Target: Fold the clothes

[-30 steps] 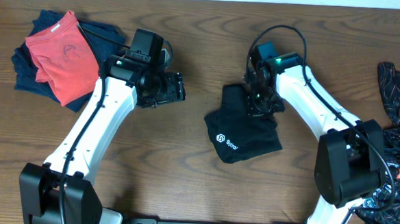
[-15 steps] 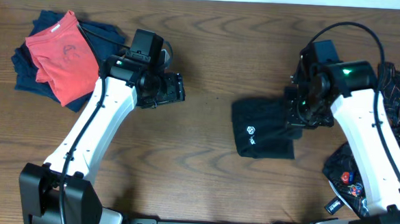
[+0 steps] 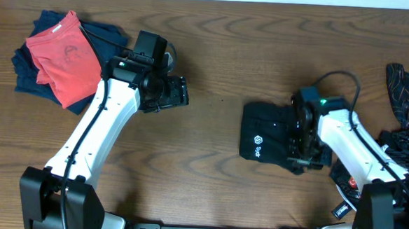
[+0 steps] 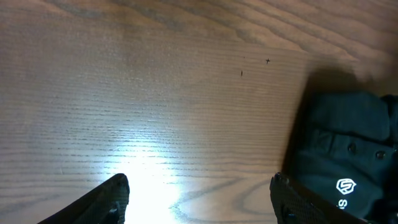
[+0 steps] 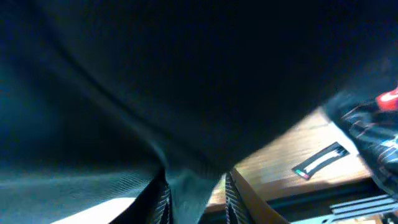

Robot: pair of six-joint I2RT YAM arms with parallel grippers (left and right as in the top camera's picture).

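The clothes in work are a folded black garment [image 3: 266, 135] with a small white hexagon logo, lying right of centre on the wooden table [image 3: 208, 171]. My right gripper [image 3: 300, 144] sits over its right edge. In the right wrist view the black fabric [image 5: 186, 74] fills the frame, and a fold of it hangs between the slightly parted fingertips [image 5: 163, 198] of the right gripper [image 5: 194, 199], loose on the right side. My left gripper [image 3: 180, 91] hovers open left of the garment. The left wrist view has that gripper [image 4: 199, 193] over bare wood, the garment [image 4: 348, 149] at right.
A folded red shirt [image 3: 64, 54] lies on navy clothes [image 3: 25, 63] at the far left. A heap of dark garments with thin-line print [image 3: 408, 104] lies at the right edge. A small tag [image 5: 320, 162] lies near the table's front edge.
My right arm dragged the black garment rightward and toward the front, leaving it in a squarer fold, and its jaws have parted. The left arm has stayed put.
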